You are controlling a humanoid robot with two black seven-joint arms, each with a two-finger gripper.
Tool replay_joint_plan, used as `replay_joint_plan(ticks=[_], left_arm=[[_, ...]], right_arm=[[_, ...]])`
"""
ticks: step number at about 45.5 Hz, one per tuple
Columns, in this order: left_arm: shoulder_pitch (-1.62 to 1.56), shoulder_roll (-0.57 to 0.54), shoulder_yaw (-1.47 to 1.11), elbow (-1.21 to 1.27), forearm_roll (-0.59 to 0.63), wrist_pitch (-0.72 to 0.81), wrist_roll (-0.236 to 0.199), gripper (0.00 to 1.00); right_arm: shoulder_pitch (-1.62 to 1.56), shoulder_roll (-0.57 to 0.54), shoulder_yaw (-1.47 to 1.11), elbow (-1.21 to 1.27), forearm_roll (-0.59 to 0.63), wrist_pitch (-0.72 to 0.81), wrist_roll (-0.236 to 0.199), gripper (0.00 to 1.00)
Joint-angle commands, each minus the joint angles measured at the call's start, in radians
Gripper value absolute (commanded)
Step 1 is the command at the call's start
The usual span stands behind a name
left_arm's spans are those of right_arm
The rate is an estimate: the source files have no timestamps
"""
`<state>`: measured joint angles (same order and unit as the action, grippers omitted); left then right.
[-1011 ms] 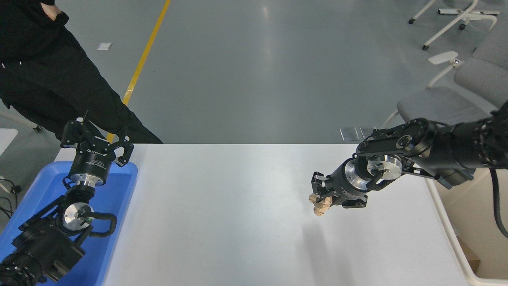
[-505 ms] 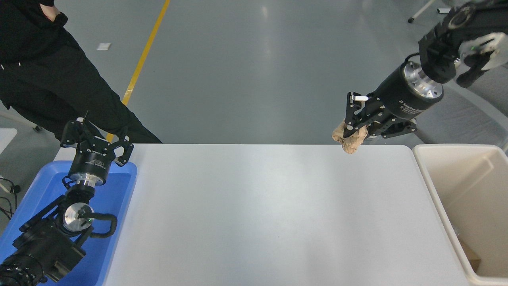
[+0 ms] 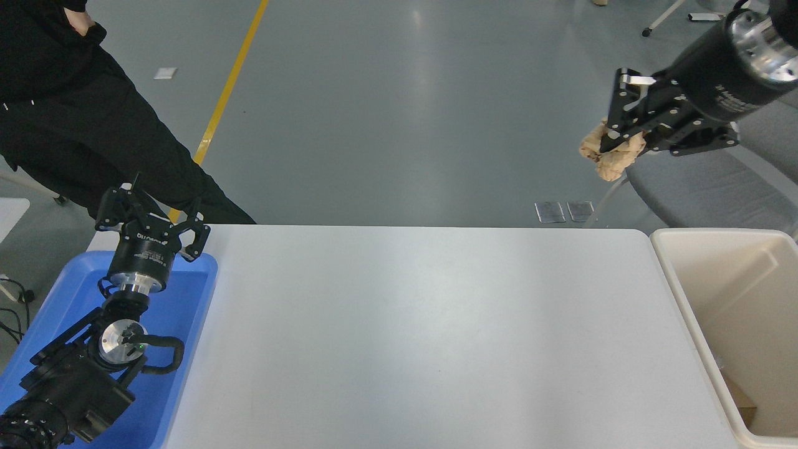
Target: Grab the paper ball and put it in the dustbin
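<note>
Spanning the lower centre of the frame, one broad white rectangular counter (image 3: 399, 337) lies with its far edge across the middle of the picture and its rounded far-right corner just beside the bin. Beyond that edge spreads open grey floor crossed by one yellow line (image 3: 227, 93) at the upper left, where a person in black clothing (image 3: 68, 112) stands. One large rectangular cream-beige plastic dustbin (image 3: 670, 274) sits at the lower right, its thick rim running alongside the counter's right edge, its deep inside open to view from above. One shallow blue plastic tray (image 3: 187, 305) sits at the lower left, against the counter's left edge. Grey chairs (image 3: 711, 187) stand at the right, past the bin.

Two black arms show. The left claw (image 3: 151, 218) is parked over the far end of the blue tray, its fingers spread wide and holding nothing. The right claw (image 3: 614, 140) comes in from the upper right corner, raised well above the counter and seen against the floor beyond its far edge, up and left of the bin's far-left corner. Its fingers are clamped on the one small wrinkly tan-brown kraft paper ball (image 3: 608, 156), which bulges out below and to the left of the fingertips, clear of every surface.
</note>
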<state>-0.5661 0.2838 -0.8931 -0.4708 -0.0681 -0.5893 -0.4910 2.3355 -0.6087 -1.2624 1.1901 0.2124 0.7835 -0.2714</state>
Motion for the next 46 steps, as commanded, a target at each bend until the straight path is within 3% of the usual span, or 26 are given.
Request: replay_joint_plan(ticks=[1,9,22,30,40,46], left_arm=[[0.002,0.0,0.0,0.001,-0.001,0.0,0.0,0.99],[0.0,0.0,0.0,0.0,-0.001,0.0,0.0,0.99],[0.002,0.0,0.0,0.001,-0.001,0.005,0.0,0.99],[0.002,0.0,0.0,0.001,-0.001,0.005,0.0,0.99],[0.0,0.0,0.0,0.001,-0.001,0.005,0.0,0.99],[0.0,0.0,0.0,0.001,-0.001,0.005,0.0,0.99]], right_arm=[[-0.189,-0.164,-0.074,-0.21,-0.005,0.002,-0.002,0.0],[-0.364,-0.258,-0.022,-0.415,-0.005,0.002,-0.002,0.0],[-0.754,-0.267,0.165,-0.515,-0.005,0.002,-0.002,0.0],[-1.074,-0.252,0.371,-0.515,-0.019,-0.328,-0.002,0.0],[-1.311,-0.131,0.508,-0.532,-0.019,-0.748,0.0,0.0],[-1.415,-0.045,0.566,-0.654,-0.021,-0.851,0.0,0.0]])
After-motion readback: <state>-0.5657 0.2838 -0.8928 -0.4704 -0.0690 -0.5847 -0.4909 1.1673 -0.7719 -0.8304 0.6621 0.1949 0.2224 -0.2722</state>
